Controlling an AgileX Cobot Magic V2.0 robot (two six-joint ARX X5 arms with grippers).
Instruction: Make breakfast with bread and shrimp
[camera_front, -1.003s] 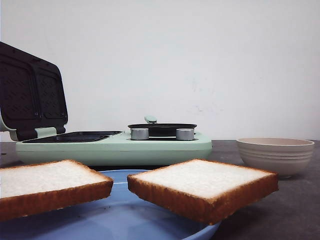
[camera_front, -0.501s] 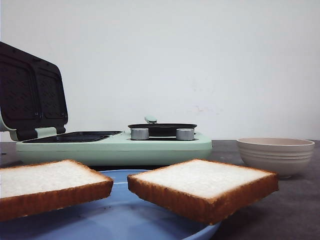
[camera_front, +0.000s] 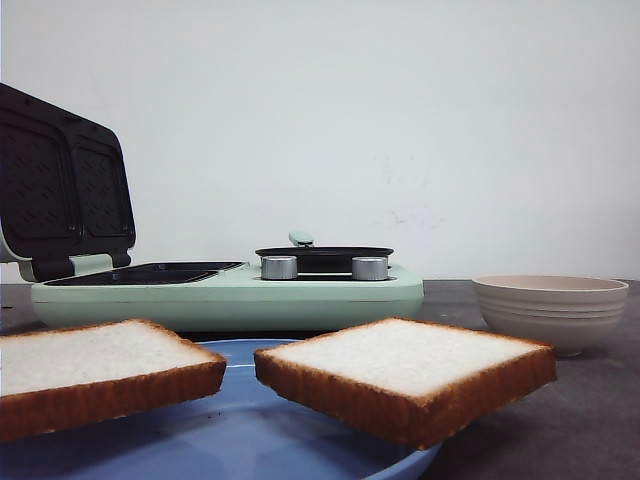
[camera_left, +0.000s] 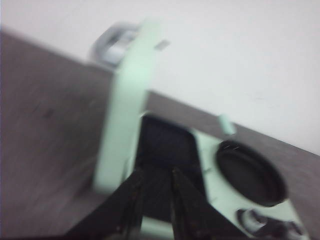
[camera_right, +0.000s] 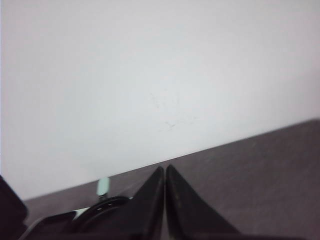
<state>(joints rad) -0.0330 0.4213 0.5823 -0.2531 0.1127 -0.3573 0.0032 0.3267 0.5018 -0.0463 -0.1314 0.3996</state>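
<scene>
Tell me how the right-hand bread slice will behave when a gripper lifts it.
The right bread slice looks thick with a soft white crumb, so it is probably light and dents under pinching. Its browned crust should keep it fairly flat. It overhangs the blue plate, so a push may tip it.

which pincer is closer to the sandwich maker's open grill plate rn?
Left, as far as I can tell. The left pincer sits just short of the grill plate, aimed at it. The right pincer sees only the machine's pan end, off to one side.
</scene>
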